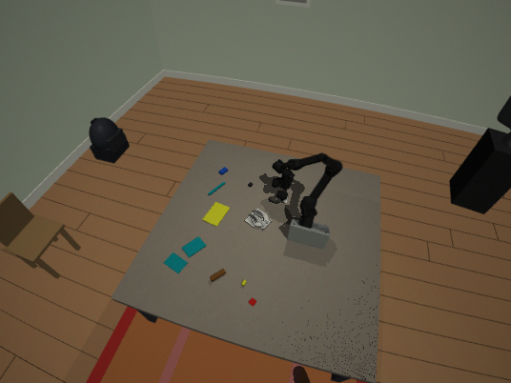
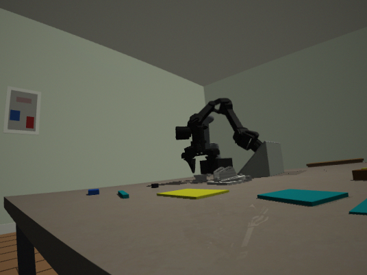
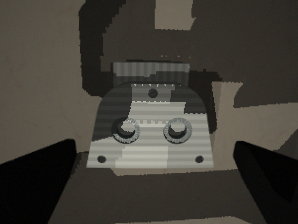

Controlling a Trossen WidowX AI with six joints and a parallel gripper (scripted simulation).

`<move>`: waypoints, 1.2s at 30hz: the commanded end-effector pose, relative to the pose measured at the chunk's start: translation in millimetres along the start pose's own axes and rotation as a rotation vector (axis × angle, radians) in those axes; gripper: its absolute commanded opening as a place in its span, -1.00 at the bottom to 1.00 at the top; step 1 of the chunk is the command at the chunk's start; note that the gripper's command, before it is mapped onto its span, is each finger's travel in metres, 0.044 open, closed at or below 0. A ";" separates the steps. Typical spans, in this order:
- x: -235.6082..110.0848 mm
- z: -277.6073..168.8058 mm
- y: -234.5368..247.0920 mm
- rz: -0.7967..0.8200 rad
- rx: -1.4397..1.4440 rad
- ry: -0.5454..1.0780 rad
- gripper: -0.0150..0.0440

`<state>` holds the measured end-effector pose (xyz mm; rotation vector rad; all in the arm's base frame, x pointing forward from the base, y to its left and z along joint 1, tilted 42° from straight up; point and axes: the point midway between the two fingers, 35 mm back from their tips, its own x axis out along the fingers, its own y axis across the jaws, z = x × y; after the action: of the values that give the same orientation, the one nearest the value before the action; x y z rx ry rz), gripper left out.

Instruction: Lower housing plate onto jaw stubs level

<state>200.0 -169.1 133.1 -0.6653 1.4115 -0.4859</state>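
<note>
From here I see the pale ribbed housing plate (image 3: 152,150) between the gripper's (image 3: 155,142) wide-parted, empty fingers, touching neither. Two raised rings (image 3: 126,131) sit side by side on it, and a ribbed block (image 3: 150,70) stands at its far edge.
</note>
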 end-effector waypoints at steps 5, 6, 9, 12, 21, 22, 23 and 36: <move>12.5 -0.6 2.2 0.006 -0.006 0.002 1.00; 14.0 -0.6 2.2 0.006 -0.006 0.002 1.00; 18.8 -0.7 2.2 0.006 -0.006 0.002 1.00; 23.6 -0.9 2.2 0.005 -0.006 0.002 1.00; 28.9 -1.4 2.2 0.005 -0.006 0.003 1.00; 28.9 -1.4 2.2 0.005 -0.006 0.003 1.00; 28.9 -1.4 2.2 0.005 -0.006 0.003 1.00; 29.1 -1.3 2.2 0.005 -0.006 0.003 1.00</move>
<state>201.5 -187.4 111.1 -0.6658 1.4179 -0.4852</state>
